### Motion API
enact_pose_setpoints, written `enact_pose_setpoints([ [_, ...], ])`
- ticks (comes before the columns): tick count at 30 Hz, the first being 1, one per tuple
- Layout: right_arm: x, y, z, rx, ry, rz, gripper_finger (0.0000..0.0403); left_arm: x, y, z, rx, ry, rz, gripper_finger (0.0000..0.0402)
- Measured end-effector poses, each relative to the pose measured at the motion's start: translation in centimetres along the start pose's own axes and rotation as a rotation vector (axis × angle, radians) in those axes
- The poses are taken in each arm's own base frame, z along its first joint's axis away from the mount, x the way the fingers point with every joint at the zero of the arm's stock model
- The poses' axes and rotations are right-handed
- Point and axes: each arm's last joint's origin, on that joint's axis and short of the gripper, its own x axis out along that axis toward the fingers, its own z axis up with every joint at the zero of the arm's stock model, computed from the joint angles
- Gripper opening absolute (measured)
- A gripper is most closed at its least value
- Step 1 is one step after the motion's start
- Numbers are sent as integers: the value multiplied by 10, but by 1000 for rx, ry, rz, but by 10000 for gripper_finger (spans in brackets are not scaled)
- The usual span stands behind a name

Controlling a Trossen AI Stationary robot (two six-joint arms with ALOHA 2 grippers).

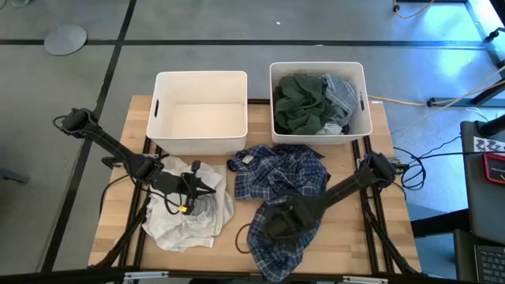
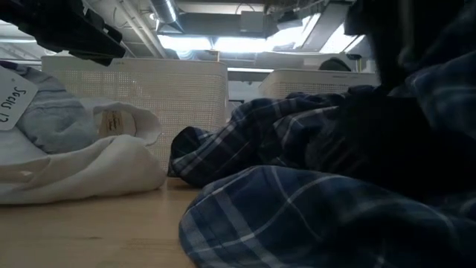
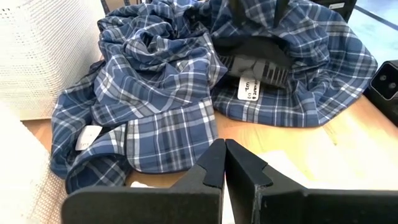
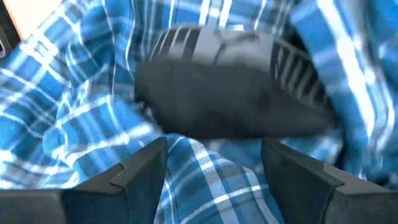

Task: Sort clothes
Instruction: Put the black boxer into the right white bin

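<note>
A navy-and-white plaid shirt (image 1: 284, 173) lies crumpled on the table's right half. A dark grey garment (image 3: 255, 53) with a white label rests in its folds. My right gripper (image 1: 280, 225) points down over the shirt's near part. It is open, with a plaid fold (image 4: 211, 180) between its fingers and the dark grey garment (image 4: 230, 99) just beyond. A pile of white and pale grey-blue clothes (image 1: 185, 217) lies at the near left. My left gripper (image 3: 224, 149) is shut and hangs over that pile's right side, holding nothing. My right gripper comes at the plaid shirt from above, its fingers (image 4: 140, 171) standing on either side of a raised fold near the dark grey garment. I cannot tell whether the fingers touch the cloth. The shirt lies slack on the table.
Two white bins stand at the table's far edge. The left bin (image 1: 201, 75) shows only its bare floor. The right bin (image 1: 319, 66) holds a dark green garment (image 1: 300, 102) and a pale grey-blue one (image 1: 341, 91). Bare wood shows at the near edge between the piles.
</note>
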Motion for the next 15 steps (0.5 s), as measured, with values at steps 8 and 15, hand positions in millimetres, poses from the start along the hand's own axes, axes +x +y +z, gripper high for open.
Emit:
enact_pose_setpoints([
  [8, 2, 13, 4, -97, -201, -73, 259, 0, 0, 0, 0, 0, 0, 1],
  [15, 22, 11, 16, -155, -210, -123, 259, 0, 0, 0, 11, 0, 0, 1],
])
